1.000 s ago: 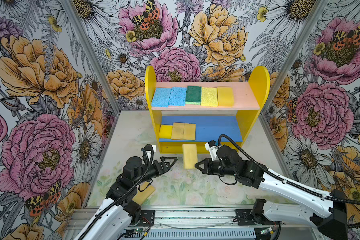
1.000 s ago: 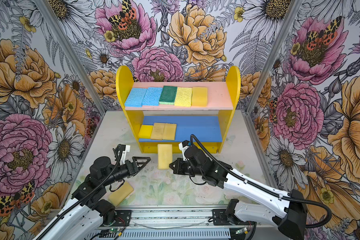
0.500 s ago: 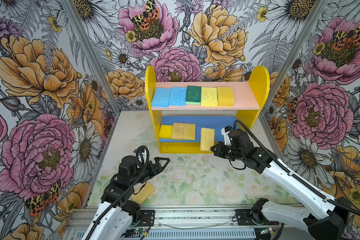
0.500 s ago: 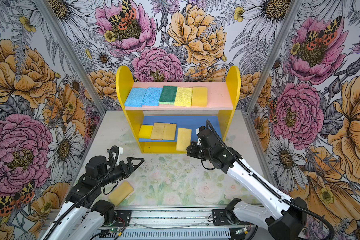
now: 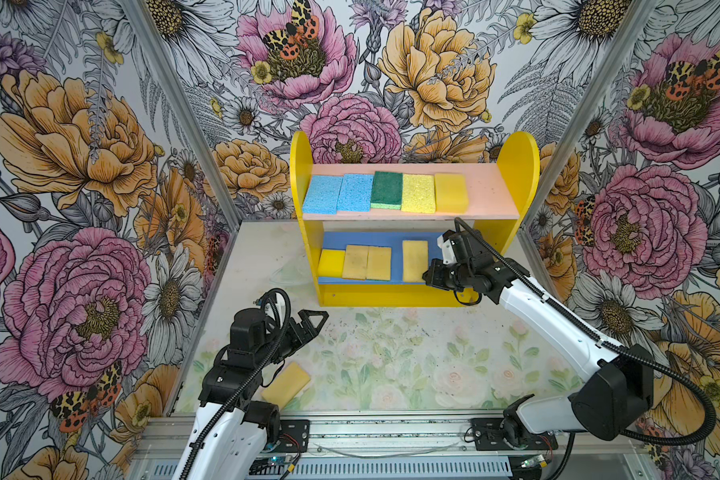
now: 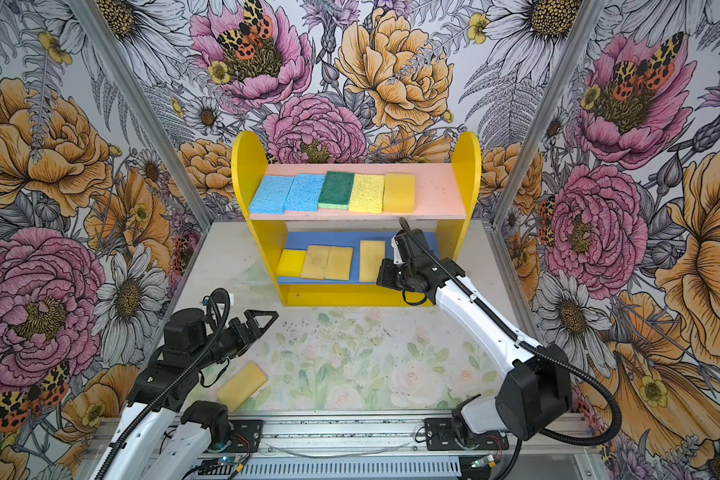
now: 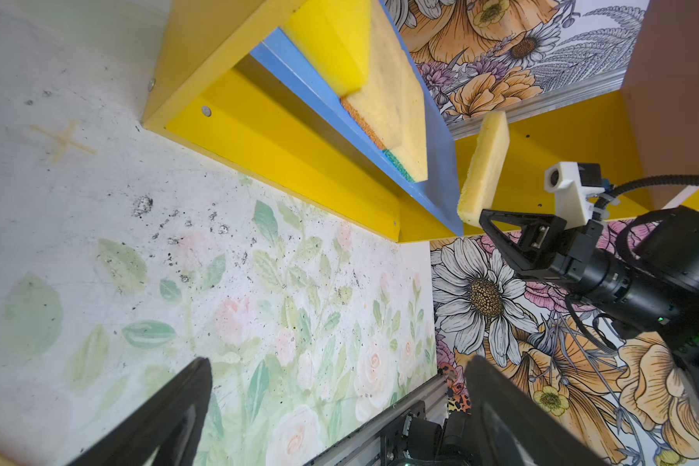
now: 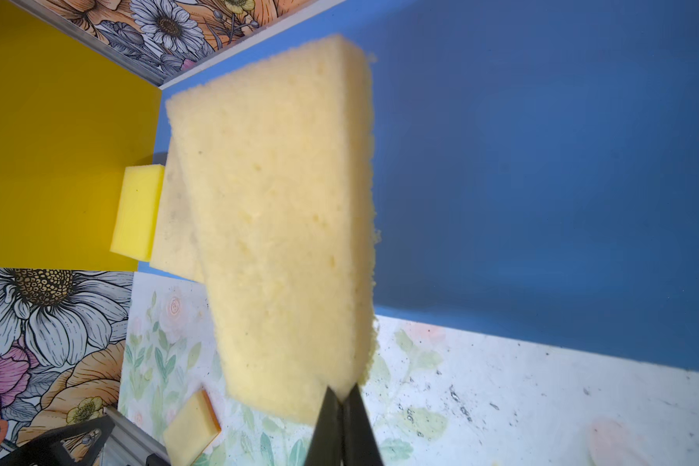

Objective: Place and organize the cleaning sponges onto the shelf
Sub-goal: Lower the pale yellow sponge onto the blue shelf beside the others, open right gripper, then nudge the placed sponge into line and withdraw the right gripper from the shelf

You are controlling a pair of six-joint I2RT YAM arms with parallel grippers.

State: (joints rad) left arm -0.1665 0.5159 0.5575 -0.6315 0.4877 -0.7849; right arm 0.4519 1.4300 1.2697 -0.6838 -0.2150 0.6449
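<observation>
The shelf [image 5: 516,166] stands just beyond the right claw [image 5: 427,276]. Left of that claw, on the blue lower board [image 5: 395,253], a bright yellow sponge [image 5: 331,263] and two tan sponges [image 5: 355,262] [image 5: 379,263] lie side by side. Above it, the pink upper board [image 5: 491,191] carries two light blue sponges [image 5: 321,194] [image 5: 355,192], a dark green sponge [image 5: 386,189], a pale yellow sponge [image 5: 418,193] and a tan-yellow sponge [image 5: 451,192]. A loose sponge [image 5: 287,384] lies on the floral table [image 5: 412,365] on the near side of the left claw [image 5: 310,328]. Flowered walls [image 5: 80,166] enclose everything. The right claw pinches the held sponge [image 5: 415,261] by its near corner, tilted above the lower board. The left claw gapes wide and empty.
</observation>
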